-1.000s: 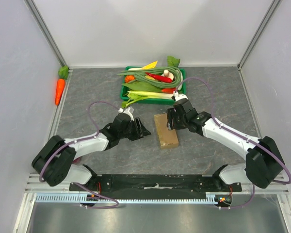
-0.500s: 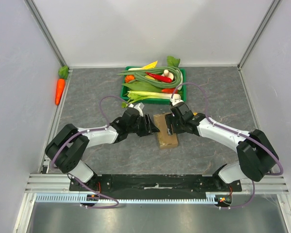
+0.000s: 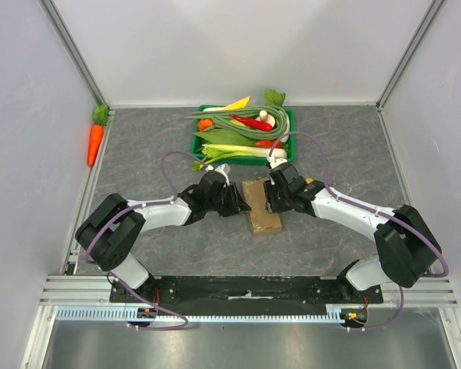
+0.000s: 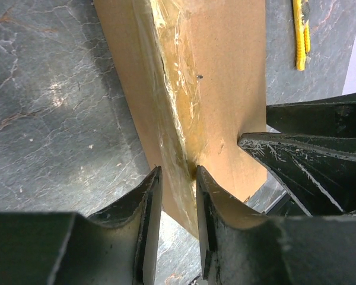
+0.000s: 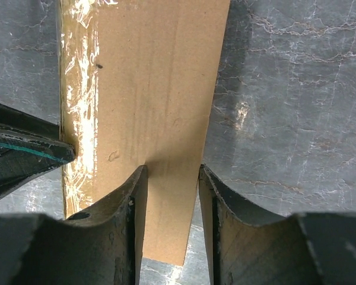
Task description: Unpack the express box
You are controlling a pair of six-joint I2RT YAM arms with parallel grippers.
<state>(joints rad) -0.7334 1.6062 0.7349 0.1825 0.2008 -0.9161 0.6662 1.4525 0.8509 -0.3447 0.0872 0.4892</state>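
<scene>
The express box (image 3: 263, 207) is a small brown carton lying flat on the grey table, with clear tape along its left top edge (image 4: 175, 89). My left gripper (image 3: 240, 201) is at the box's left edge. Its fingers (image 4: 151, 202) are narrowly parted; one rests on the taped top, the other hangs beside the side wall. My right gripper (image 3: 271, 198) is over the box's far right part, narrowly open. One of its fingers (image 5: 133, 196) is on the box top (image 5: 154, 89); the other is over the table just past the right edge. Neither holds anything.
A green tray (image 3: 286, 115) piled with vegetables stands just behind the box. A toy carrot (image 3: 94, 142) lies at the far left by the wall. White walls close in the table on three sides. A thin yellow strip (image 4: 301, 32) shows beyond the box.
My left arm has shifted slightly right, bringing its gripper closer to the box's left edge. My right gripper has moved lower and settled over the box's top.
</scene>
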